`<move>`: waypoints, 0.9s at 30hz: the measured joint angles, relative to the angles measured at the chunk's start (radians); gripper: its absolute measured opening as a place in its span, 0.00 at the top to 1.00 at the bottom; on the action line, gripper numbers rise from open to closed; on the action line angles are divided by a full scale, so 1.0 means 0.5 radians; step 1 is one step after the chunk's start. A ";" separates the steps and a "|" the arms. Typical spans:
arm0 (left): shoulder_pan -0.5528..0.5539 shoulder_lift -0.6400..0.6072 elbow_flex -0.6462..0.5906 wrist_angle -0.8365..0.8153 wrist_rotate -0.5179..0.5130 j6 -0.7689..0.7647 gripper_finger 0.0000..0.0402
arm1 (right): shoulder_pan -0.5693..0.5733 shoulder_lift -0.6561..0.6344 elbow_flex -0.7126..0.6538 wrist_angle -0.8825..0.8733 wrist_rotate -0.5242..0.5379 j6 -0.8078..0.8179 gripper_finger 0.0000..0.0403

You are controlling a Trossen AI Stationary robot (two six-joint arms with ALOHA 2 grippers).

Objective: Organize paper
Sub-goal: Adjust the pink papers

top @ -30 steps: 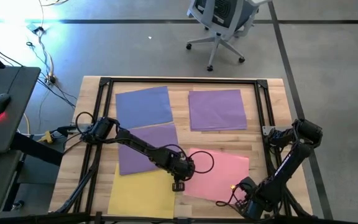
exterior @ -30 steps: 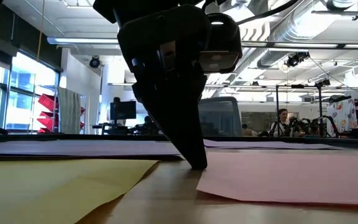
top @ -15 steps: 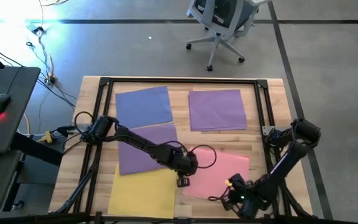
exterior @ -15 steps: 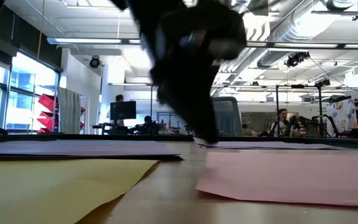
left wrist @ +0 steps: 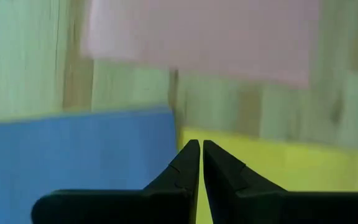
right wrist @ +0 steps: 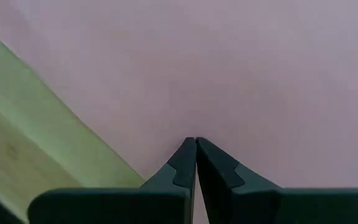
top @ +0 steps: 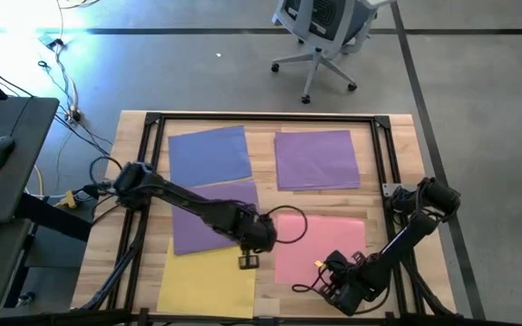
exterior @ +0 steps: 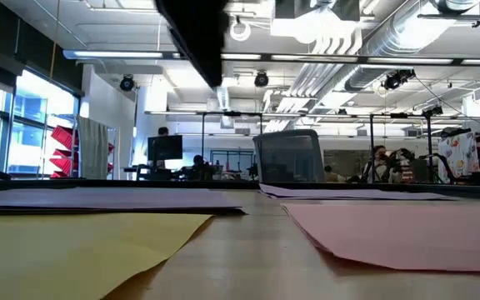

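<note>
Five sheets of paper lie flat on the wooden table: periwinkle blue (top: pixel 208 154) at far left, purple (top: pixel 317 159) at far right, another purple (top: pixel 208 217) at middle left, yellow (top: pixel 205 279) at near left and pink (top: pixel 320 240) at near right. My left gripper (top: pixel 247 261) hangs shut above the table, over the gap between the yellow and pink sheets. In its wrist view its tips (left wrist: pixel 201 144) stand over the corner where purple (left wrist: pixel 73 149) meets yellow (left wrist: pixel 278 168). My right gripper (top: pixel 326 270) is shut over the pink sheet's near part. My right gripper presses its shut fingertips (right wrist: pixel 188 152) down on the pink sheet (right wrist: pixel 229 112), close to one of its edges, with bare wood beside it. The fingers come from above, pointing down. The sheet lies flat on the table.
A black frame (top: pixel 270 118) runs along the table's far edge and down both sides. An office chair (top: pixel 320 36) stands on the floor beyond the table. Bare wood (exterior: pixel 248 258) shows between the yellow sheet (exterior: pixel 73 242) and the pink sheet (exterior: pixel 407 233). People sit far back in the room.
My left gripper has risen from the table beside the pink sheet's near left corner and gone a little toward the left edge, staying shut. My right gripper has gone leftward over the pink sheet, sinking and turning. The pink sheet has turned about and now lies square with the table.
</note>
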 joint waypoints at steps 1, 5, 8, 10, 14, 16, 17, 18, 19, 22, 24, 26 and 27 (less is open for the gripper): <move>-0.014 -0.039 0.000 -0.053 -0.006 -0.018 1.00 | 0.000 -0.002 0.000 -0.002 -0.004 -0.048 1.00; -0.083 -0.184 0.000 -0.225 -0.066 -0.132 1.00 | -0.001 -0.003 -0.001 -0.007 -0.056 -0.270 1.00; -0.133 -0.305 0.000 -0.328 -0.099 -0.251 1.00 | -0.001 -0.023 -0.002 -0.051 -0.131 -0.396 1.00; -0.172 -0.375 0.000 -0.391 -0.121 -0.339 1.00 | 0.000 -0.060 -0.010 -0.115 -0.162 -0.386 1.00; -0.234 -0.472 0.000 -0.504 -0.177 -0.540 1.00 | -0.011 -0.213 -0.011 -0.201 -0.152 -0.305 1.00; -0.262 -0.498 0.001 -0.577 -0.200 -0.620 1.00 | -0.011 -0.268 -0.010 -0.207 -0.107 -0.229 1.00; -0.278 -0.502 0.001 -0.628 -0.219 -0.657 1.00 | -0.011 -0.281 -0.010 -0.200 -0.057 -0.197 1.00; -0.289 -0.501 0.001 -0.680 -0.245 -0.688 1.00 | -0.011 -0.289 -0.010 -0.189 0.001 -0.157 1.00; -0.301 -0.499 0.000 -0.726 -0.270 -0.709 1.00 | -0.013 -0.294 -0.010 -0.167 0.059 -0.104 1.00; -0.330 -0.503 -0.039 -0.797 -0.328 -0.740 1.00 | -0.021 -0.250 -0.030 -0.052 0.152 0.068 1.00; -0.339 -0.502 -0.093 -0.800 -0.332 -0.755 1.00 | -0.027 -0.190 -0.085 0.127 0.185 0.126 1.00; -0.344 -0.497 -0.134 -0.799 -0.331 -0.756 1.00 | -0.044 -0.132 -0.132 0.315 0.197 0.153 1.00; -0.351 -0.497 -0.153 -0.798 -0.331 -0.756 1.00 | -0.054 -0.096 -0.144 0.406 0.197 0.183 1.00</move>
